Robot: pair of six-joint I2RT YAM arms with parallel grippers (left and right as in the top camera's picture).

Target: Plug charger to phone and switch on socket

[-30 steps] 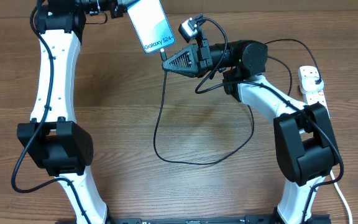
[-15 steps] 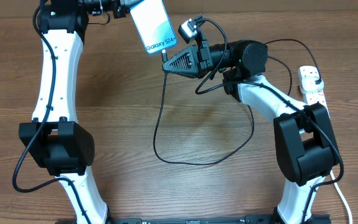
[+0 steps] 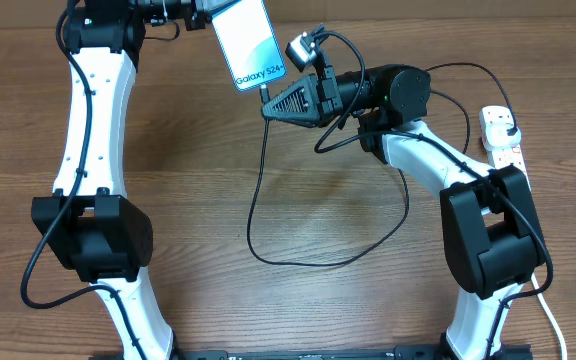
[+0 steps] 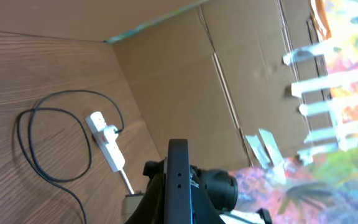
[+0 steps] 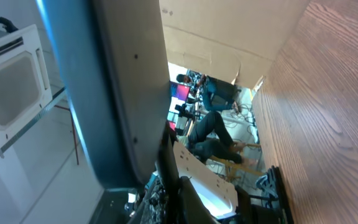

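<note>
My left gripper (image 3: 204, 12) is shut on the phone (image 3: 244, 40) and holds it up at the back of the table, its light blue screen facing up. In the left wrist view the phone (image 4: 178, 177) shows edge-on between the fingers. My right gripper (image 3: 269, 101) is shut on the charger's connector tip (image 3: 264, 89), which sits at the phone's lower end. Whether the tip is seated I cannot tell. The black cable (image 3: 256, 190) hangs down and loops over the table. The white socket (image 3: 499, 136) lies at the far right. In the right wrist view the phone's edge (image 5: 120, 93) fills the left side.
The cable loop (image 3: 308, 262) lies on the wooden table between the two arms. A cardboard wall (image 4: 185, 81) stands behind the table. The socket (image 4: 106, 140) with its white cord and the cable's loop (image 4: 39, 152) also show in the left wrist view.
The right gripper has barely moved at the phone's lower end with the connector. The phone has shifted a little to the right. Both grips are unchanged.
</note>
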